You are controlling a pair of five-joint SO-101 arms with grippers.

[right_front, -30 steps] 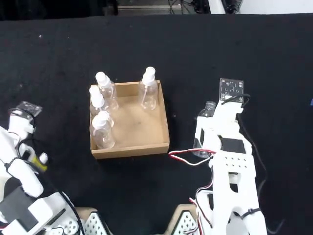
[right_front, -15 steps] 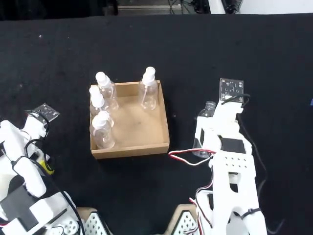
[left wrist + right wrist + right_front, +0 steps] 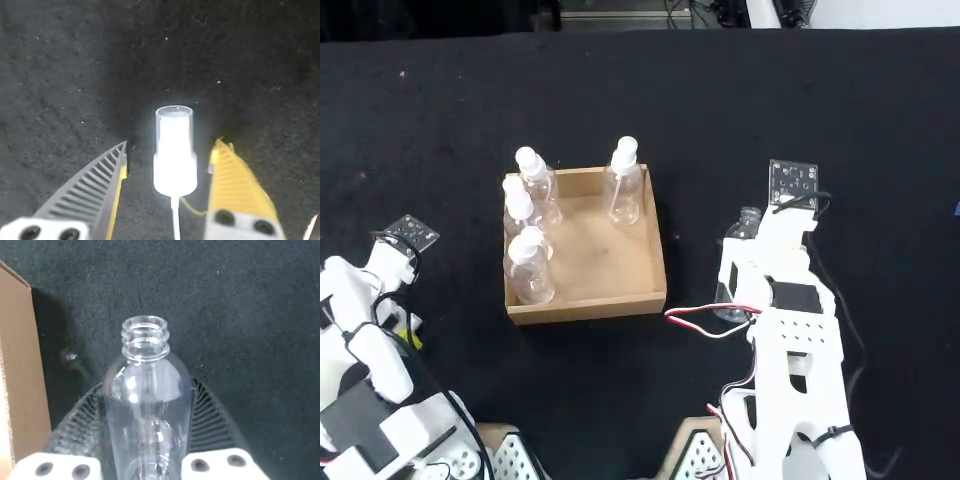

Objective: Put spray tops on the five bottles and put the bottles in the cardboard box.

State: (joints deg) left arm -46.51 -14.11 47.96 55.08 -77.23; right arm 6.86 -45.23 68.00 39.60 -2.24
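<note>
A cardboard box [image 3: 585, 305] stands mid-table with several capped spray bottles [image 3: 623, 190] upright inside, most along its left wall. To the right of the box, my right gripper [image 3: 740, 255] is shut on an uncapped clear bottle [image 3: 745, 224]. In the right wrist view the bottle [image 3: 145, 335] stands upright with an open neck, and the gripper [image 3: 148, 390] hugs its body. At the lower left of the table, my left gripper [image 3: 405, 320] points down at the mat. In the left wrist view it [image 3: 172, 145] is open, with a white spray top [image 3: 174, 165] between its fingers and a gap on each side.
The black mat covers the whole table. The box wall [image 3: 17, 365] is close beside the held bottle. Open mat stretches behind the box and between the left arm and the box. Cables [image 3: 705, 325] trail from the right arm near the box's front corner.
My left arm swung toward the box and settled lower, so the white spray top seen beside it a second ago is now hidden under it. The right arm and bottle kept still.
</note>
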